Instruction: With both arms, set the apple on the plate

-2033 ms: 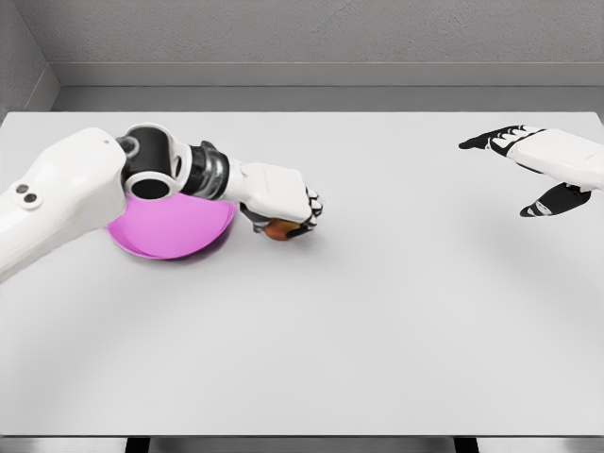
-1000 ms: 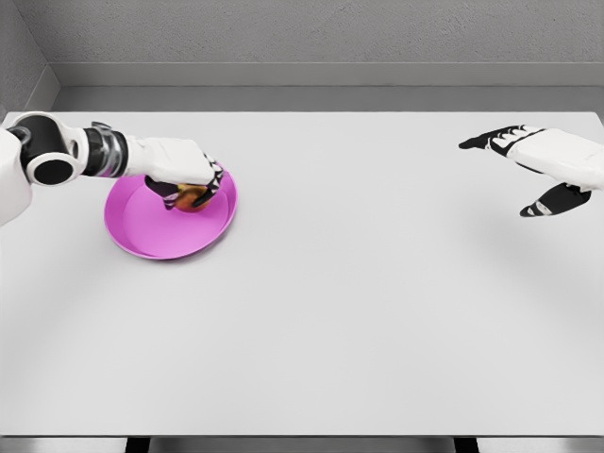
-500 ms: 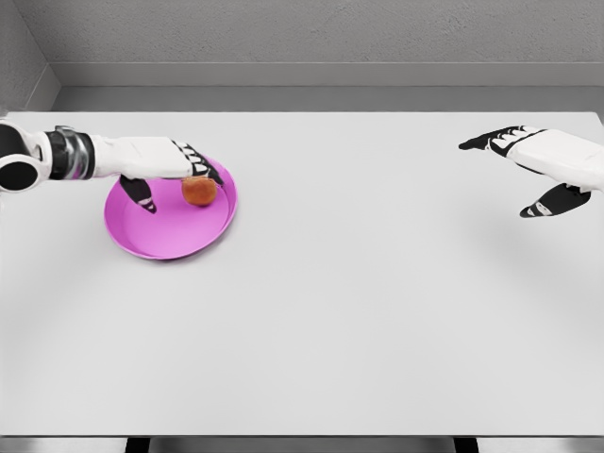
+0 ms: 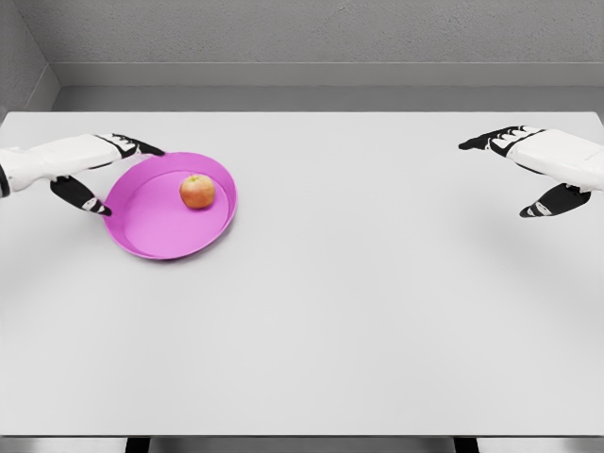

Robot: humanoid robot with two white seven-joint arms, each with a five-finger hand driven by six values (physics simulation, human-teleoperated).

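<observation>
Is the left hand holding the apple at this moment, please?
No, the apple lies alone on the pink plate, while the left hand is open beside the plate's left rim.

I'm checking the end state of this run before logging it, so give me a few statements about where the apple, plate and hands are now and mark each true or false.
1. The apple lies inside the pink plate. True.
2. The left hand is closed around the apple. False: it is open at the plate's left edge, clear of the apple.
3. The right hand is open, at the table's far right. True.
4. The plate sits at the middle of the table. False: it is on the left side.
5. The right hand touches the plate. False: it is far across the table from it.
</observation>
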